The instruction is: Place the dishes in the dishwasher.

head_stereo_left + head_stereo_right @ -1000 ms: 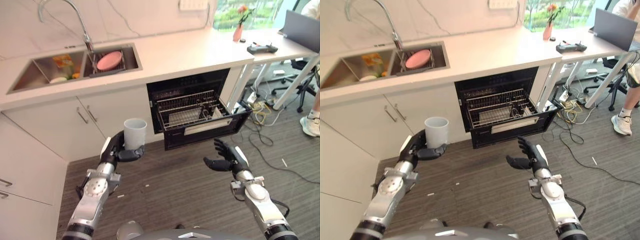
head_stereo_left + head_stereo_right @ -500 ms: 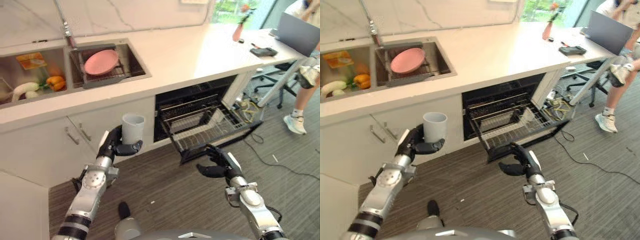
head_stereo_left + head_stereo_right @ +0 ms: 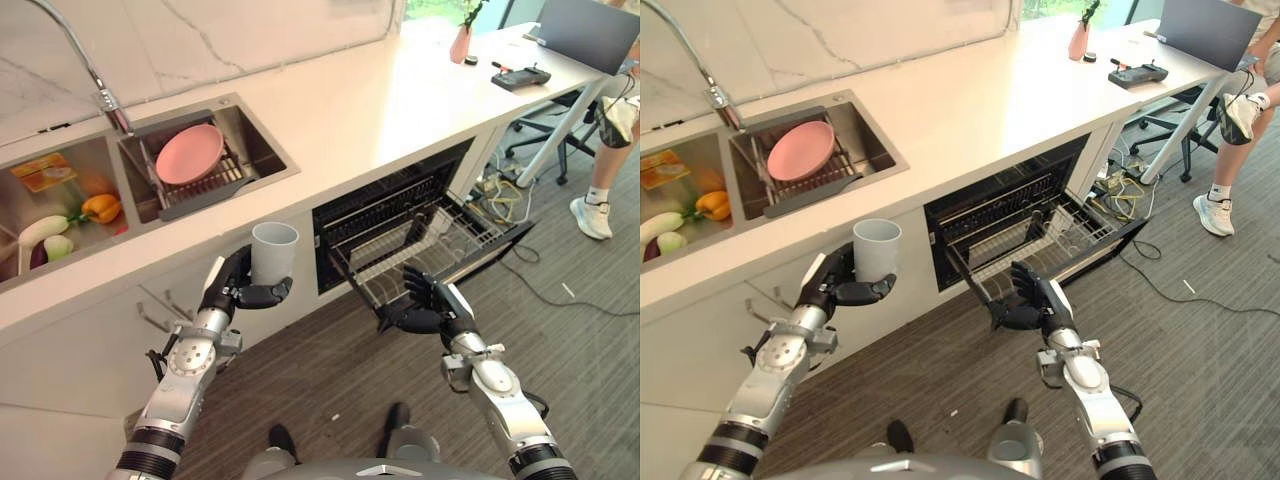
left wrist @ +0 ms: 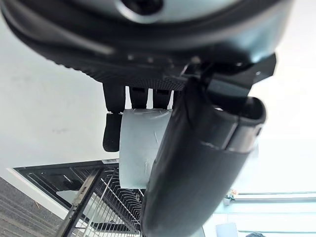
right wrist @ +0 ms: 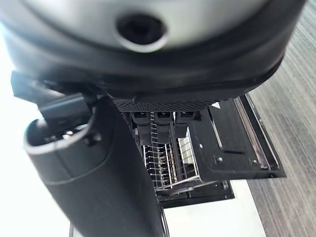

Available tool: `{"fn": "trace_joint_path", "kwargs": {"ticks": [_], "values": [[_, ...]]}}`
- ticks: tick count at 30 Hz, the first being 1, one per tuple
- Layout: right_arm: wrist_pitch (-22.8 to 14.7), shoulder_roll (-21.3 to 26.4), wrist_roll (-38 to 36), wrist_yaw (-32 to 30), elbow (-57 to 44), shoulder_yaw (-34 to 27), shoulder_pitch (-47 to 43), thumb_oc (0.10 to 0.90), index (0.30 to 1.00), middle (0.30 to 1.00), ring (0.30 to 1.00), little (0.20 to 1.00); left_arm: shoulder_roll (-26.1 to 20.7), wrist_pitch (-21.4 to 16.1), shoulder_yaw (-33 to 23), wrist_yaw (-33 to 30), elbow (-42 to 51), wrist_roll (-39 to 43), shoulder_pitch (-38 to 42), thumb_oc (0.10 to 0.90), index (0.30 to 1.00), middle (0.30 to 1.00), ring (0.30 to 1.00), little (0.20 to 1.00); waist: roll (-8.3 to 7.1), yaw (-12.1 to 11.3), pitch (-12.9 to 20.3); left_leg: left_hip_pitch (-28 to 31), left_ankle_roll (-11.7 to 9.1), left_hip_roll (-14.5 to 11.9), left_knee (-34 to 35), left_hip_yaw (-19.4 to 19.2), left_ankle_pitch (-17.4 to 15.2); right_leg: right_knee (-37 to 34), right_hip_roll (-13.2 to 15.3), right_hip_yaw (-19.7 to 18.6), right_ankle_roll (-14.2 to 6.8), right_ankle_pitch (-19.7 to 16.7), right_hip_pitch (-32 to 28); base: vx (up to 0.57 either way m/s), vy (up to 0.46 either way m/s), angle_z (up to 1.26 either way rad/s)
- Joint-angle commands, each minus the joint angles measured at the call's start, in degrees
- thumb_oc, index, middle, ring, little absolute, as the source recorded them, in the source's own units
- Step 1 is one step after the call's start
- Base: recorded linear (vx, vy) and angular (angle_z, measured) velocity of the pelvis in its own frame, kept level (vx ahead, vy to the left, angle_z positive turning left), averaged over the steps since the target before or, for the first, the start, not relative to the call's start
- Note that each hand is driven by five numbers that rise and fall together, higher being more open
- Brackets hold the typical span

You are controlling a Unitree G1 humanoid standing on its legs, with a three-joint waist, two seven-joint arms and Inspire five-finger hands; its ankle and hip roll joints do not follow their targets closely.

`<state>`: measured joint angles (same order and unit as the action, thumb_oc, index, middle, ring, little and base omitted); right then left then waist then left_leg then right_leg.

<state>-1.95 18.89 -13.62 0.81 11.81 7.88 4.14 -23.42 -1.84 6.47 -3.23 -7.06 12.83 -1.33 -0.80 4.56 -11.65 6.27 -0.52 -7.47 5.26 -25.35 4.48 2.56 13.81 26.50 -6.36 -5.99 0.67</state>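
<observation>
Pink plate (image 3: 189, 153) sits in the sink rack (image 3: 205, 185) at 11 o'clock. Left hand (image 3: 234, 289) — fingers wrapped round an upright pale cup (image 3: 272, 254). Right hand (image 3: 428, 306) — fingers spread, empty, just before the dishwasher's pulled-out rack (image 3: 440, 240) at 2 o'clock.

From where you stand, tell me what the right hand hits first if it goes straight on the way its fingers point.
Probably the pulled-out wire dishwasher rack: the open right hand points at its front edge, though depth is hard to judge.
</observation>
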Motion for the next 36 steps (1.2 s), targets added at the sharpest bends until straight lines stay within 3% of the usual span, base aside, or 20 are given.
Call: {"fn": "trace_joint_path", "kwargs": {"ticks": [1,6,7,8,9,11,13,14,16,17,21,22,28,34,36], "values": [[-7.1,1.7,-3.6,0.8,-8.4,-4.3,-3.1,0.8,0.9,0.9,0.9,0.9,-0.6,-7.4,-1.5,-0.3,6.5,-0.2,4.2,0.4,0.3,0.3,0.3,0.3,0.2,-1.3,4.3,2.5,-4.4,-2.2,-9.0,3.2,-10.0,3.1,0.2,-0.4,-2.4,8.0,0.3,0.27,-0.19,-0.09],[-7.1,2.1,-4.9,1.9,-10.1,-3.9,-1.5,0.8,0.9,0.9,0.9,0.9,0.1,-7.1,-1.8,-0.5,6.7,0.7,3.5,0.4,0.3,0.3,0.3,0.3,0.41,-1.1,4.3,0.7,-6.6,-6.3,-18.8,4.6,-8.6,2.9,-3.3,-1.8,0.2,10.6,-1.7,0.2,-0.224,-0.17],[-7.1,2.6,-5.8,2.2,-11.1,-3.6,-1.0,0.8,0.9,0.9,0.9,0.9,0.3,-7.1,-1.7,-0.7,6.7,1.4,3.3,0.4,0.3,0.3,0.3,0.3,0.25,-1.5,3.6,-1.7,-7.5,-8.9,-27.3,6.6,-5.4,2.3,-5.1,-2.5,2.2,12.3,-3.6,0.11,-0.194,-0.21],[-7.1,2.6,-5.8,2.2,-11.2,-3.7,-1.0,0.8,0.9,0.9,0.9,0.9,0.3,-7.1,-1.7,-0.7,6.7,1.4,3.3,0.4,0.3,0.3,0.3,0.3,0.39,-1.4,3.5,-2.0,-7.7,-9.2,-27.9,6.9,-5.5,2.2,-5.4,-2.3,2.3,12.4,-3.6,0.18,-0.346,-0.22],[-7.3,3.3,-7.0,2.1,-12.4,-3.7,-0.8,0.8,0.9,0.9,0.9,0.9,0.6,-7.1,-1.4,-1.1,6.6,1.8,3.7,0.4,0.3,0.3,0.3,0.3,0.09,-2.2,1.8,-7.1,-9.3,-11.2,-37.8,9.8,-0.3,1.3,-6.9,-2.5,4.5,13.8,-6.1,0.06,-0.18,-0.18],[-7.5,3.5,-7.3,2.2,-12.6,-3.6,-0.9,0.8,0.9,0.9,0.9,0.9,0.9,-7.2,-1.4,-1.4,6.5,1.8,3.8,0.4,0.3,0.3,0.3,0.3,-0.23,-2.2,1.3,-9.5,-9.6,-11.7,-40.9,10.2,0.1,0.9,-7.1,-2.3,5.1,14.2,-6.8,0.11,-0.125,-0.21],[-7.0,4.0,-7.1,2.3,-13.2,-3.6,-1.0,0.8,0.9,0.9,0.9,0.9,1.0,-7.2,-1.3,-1.7,6.5,2.1,4.0,0.4,0.3,0.3,0.3,0.3,-0.36,-2.4,1.4,-10.3,-8.8,-11.1,-37.2,10.6,-1.4,0.0,-7.1,-2.5,4.6,14.7,-7.5,0.12,0.093,-0.17],[-7.4,4.2,-8.3,2.5,-13.3,-3.5,-1.6,0.8,0.9,0.9,0.9,0.9,1.5,-7.0,-1.0,-1.6,6.4,2.1,4.3,0.4,0.3,0.3,0.3,0.3,0.48,-2.6,2.2,-10.0,-7.4,-9.3,-23.3,11.6,-2.5,-1.5,-6.5,-2.9,2.8,13.4,-7.0,0.05,0.254,-0.1],[-7.6,4.4,-8.2,2.5,-13.0,-3.3,-2.0,0.8,0.9,0.9,0.9,0.9,1.8,-7.3,-0.9,-1.3,6.3,2.1,3.6,0.4,0.3,0.3,0.3,0.3,1.3,-2.7,2.9,-7.0,-7.9,-8.4,-12.0,11.7,-2.2,-1.3,-5.7,-3.6,1.5,13.1,-7.2,0.11,0.25,-0.18],[-8.0,4.3,-8.4,2.5,-13.4,-3.6,-1.7,0.8,0.9,0.9,0.9,0.9,1.8,-7.6,-0.5,-1.4,5.8,2.1,4.0,0.4,0.3,0.3,0.3,0.3,1.87,-2.2,3.2,-6.5,-8.5,-8.7,-10.3,11.5,-0.8,-1.8,-5.9,-3.2,0.9,13.1,-7.8,0.14,0.155,-0.44],[-8.2,3.7,-8.8,2.6,-14.0,-4.1,-1.5,0.8,0.9,0.9,0.9,0.9,1.8,-7.6,0.0,-1.1,5.6,2.8,4.7,0.4,0.3,0.3,0.3,0.3,2.7,-1.3,4.3,-3.5,-8.4,-7.8,-6.1,9.4,-1.2,-1.8,-5.1,-2.9,0.0,11.8,-7.3,0.08,0.146,-0.18],[-7.9,2.7,-9.3,3.0,-15.2,-4.3,-0.9,0.8,0.9,0.9,0.9,0.9,1.5,-7.6,0.5,-0.5,5.5,2.1,5.2,0.4,0.3,0.3,0.3,0.3,3.05,-0.4,5.4,0.5,-7.6,-5.2,-1.0,7.2,-1.1,-1.4,-3.3,-3.0,-1.3,10.0,-7.1,0.12,0.284,-0.07],[-6.3,1.7,-9.5,4.5,-16.9,-3.6,-0.2,0.8,0.9,0.9,0.9,0.9,1.4,-7.2,1.2,0.5,4.4,0.7,6.5,0.4,0.3,0.3,0.3,0.3,2.47,0.4,6.1,2.3,-5.8,-2.3,-0.3,5.9,-3.6,-0.8,-0.7,-4.5,-3.1,8.2,-6.1,0.04,0.17,-0.08],[-5.0,-2.0,-16.8,4.9,-18.4,-0.7,0.5,0.8,0.9,0.9,0.9,0.9,2.3,-6.7,4.2,-0.8,2.5,-1.2,9.4,0.4,0.3,0.3,0.3,0.3,1.56,1.0,6.6,3.5,-4.4,-0.7,-0.3,4.0,-5.3,-1.7,0.7,-6.7,-4.4,5.9,-5.1,0.01,0.066,-0.25],[-4.4,-3.8,-21.4,3.2,-19.8,2.5,0.1,0.8,0.9,0.9,0.9,0.9,3.7,-6.2,6.3,-4.3,0.9,-3.7,11.8,0.4,0.3,0.3,0.3,0.3,1.13,1.3,7.0,4.2,-4.0,-0.1,-0.3,2.9,-5.9,-2.8,0.8,-8.3,-4.8,4.9,-4.7,0.01,0.018,-0.2]]}}
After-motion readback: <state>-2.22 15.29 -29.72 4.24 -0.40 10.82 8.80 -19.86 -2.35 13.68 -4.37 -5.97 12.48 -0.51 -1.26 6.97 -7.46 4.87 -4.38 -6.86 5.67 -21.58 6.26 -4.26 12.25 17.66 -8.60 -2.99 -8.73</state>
